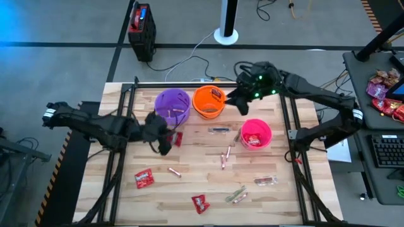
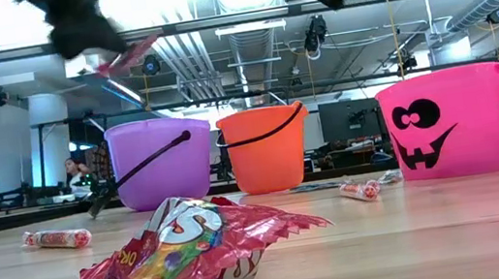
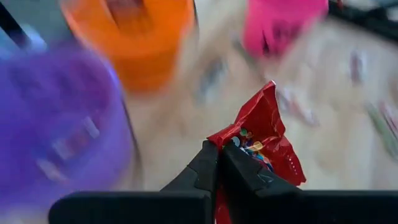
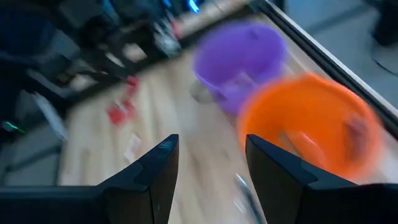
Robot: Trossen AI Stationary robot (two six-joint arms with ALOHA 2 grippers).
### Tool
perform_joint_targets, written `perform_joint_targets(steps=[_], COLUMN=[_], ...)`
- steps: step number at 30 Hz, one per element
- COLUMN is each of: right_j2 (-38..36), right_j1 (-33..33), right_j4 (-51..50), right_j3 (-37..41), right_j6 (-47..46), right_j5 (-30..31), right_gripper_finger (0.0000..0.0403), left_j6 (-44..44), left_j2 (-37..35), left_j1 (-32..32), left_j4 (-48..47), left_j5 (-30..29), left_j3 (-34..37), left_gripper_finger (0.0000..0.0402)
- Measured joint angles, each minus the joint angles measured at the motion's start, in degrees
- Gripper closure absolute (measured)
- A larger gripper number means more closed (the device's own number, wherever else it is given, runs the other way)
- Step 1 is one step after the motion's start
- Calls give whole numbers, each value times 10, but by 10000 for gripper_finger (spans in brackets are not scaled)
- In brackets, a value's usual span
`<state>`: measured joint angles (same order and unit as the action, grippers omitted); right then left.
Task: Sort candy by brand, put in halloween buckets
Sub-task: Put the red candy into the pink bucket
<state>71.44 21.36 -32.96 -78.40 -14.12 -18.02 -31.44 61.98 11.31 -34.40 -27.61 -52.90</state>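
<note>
My left gripper [image 1: 165, 144] hangs in front of the purple bucket [image 1: 172, 106], shut on a red square candy packet [image 3: 261, 134]. The orange bucket [image 1: 209, 102] stands beside the purple one, and the pink bucket [image 1: 255, 133] stands nearer and to the right. My right gripper [image 4: 208, 162] hovers open and empty by the orange bucket's right rim. More red packets [image 1: 144, 179], pinkish sticks [image 1: 225, 154] and small bars [image 1: 219, 130] lie flat on the wooden table [image 1: 290, 202]. My left gripper pinches the red packet near one side edge [image 3: 225, 146] between its two fingers. The fingers slant down from the table's left. The packet sticks out past the fingertips and is lifted clear of the table [image 2: 125, 57].
The table's metal frame rails [image 1: 285, 120] run along its left, right and far sides. A black and red box [image 1: 141, 28] and cables lie on the floor beyond the far edge. A large red packet [image 2: 183, 256] lies close to the low camera.
</note>
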Motion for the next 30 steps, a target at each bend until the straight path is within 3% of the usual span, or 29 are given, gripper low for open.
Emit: perform_joint_targets(steps=[4, 7, 15, 22, 26, 30], right_j2=[9, 28, 67, 69, 69, 69], right_j1=[-44, -61, -93, -99, -100, -101], right_j4=[146, 192, 194, 194, 193, 192], right_j3=[34, 37, 38, 38, 38, 38], right_j6=[-48, -57, -58, -58, -58, -55], right_j5=[0, 21, 88, 124, 122, 121], right_gripper_finger=[225, 225, 225, 228, 263, 341], left_j6=[75, 100, 193, 201, 213, 214], left_j2=[51, 95, 194, 244, 249, 246], left_j1=[-57, -107, -149, -148, -148, -148], left_j4=[8, 40, 58, 58, 57, 59], left_j5=[-30, -19, 15, 61, 61, 61], left_j3=[-84, -136, -255, -319, -334, -334], left_gripper_finger=[402, 402, 401, 401, 401, 401])
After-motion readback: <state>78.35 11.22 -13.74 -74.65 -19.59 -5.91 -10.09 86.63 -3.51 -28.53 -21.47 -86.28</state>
